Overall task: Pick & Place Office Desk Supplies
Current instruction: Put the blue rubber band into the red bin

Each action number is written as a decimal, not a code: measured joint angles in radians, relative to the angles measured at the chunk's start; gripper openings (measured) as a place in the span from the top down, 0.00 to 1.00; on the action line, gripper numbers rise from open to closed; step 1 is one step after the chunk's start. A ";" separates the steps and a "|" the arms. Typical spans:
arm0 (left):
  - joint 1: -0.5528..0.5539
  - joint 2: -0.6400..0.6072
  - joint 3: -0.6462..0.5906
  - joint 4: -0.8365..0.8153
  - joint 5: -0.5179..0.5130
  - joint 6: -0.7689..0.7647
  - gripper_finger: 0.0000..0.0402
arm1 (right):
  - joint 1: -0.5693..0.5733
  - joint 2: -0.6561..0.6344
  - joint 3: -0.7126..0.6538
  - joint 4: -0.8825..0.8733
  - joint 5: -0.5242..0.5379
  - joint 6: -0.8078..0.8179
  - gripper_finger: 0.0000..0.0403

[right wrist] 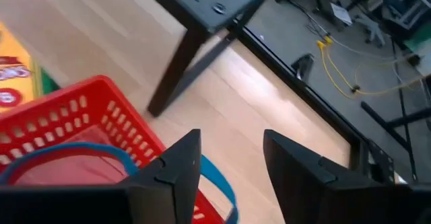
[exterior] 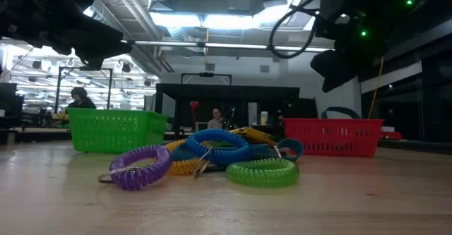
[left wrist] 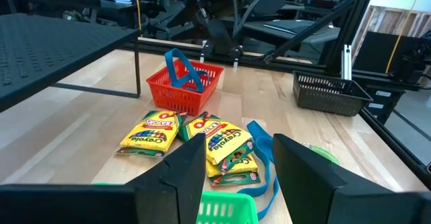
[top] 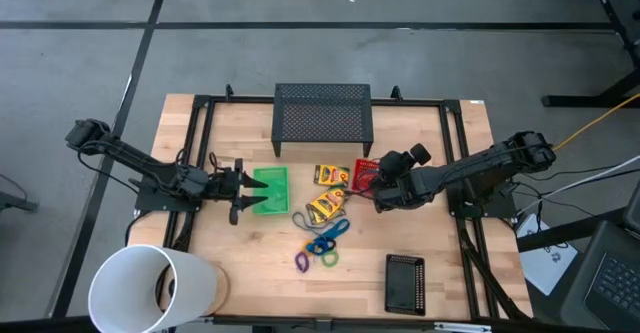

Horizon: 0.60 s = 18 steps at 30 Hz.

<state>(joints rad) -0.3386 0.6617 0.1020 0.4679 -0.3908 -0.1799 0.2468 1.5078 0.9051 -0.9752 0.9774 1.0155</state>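
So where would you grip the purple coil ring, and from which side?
Purple coil ring lies flat at the pile's edge. Probably come straight down and pinch across its outer arc, the side away from the blue ring, with one finger through its hole.

Bare table (top: 240, 248) near front, left of the rings (top: 322, 248). Black shelf (top: 323, 113) blocks far centre. White cylinder (top: 150, 288) blocks near left corner; black tray (top: 405, 283) near right.
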 joint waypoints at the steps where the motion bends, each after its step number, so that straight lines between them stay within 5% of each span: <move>1: 0.000 0.000 0.000 0.000 0.000 0.000 0.58 | -0.003 0.000 0.000 -0.003 -0.002 0.004 0.58; 18: 0.000 0.000 0.000 -0.008 -0.009 0.008 0.58 | -0.069 0.001 -0.185 0.078 -0.080 0.029 0.65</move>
<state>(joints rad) -0.3386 0.6617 0.1020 0.4599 -0.3999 -0.1715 0.1775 1.5085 0.7201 -0.8973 0.8973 1.0446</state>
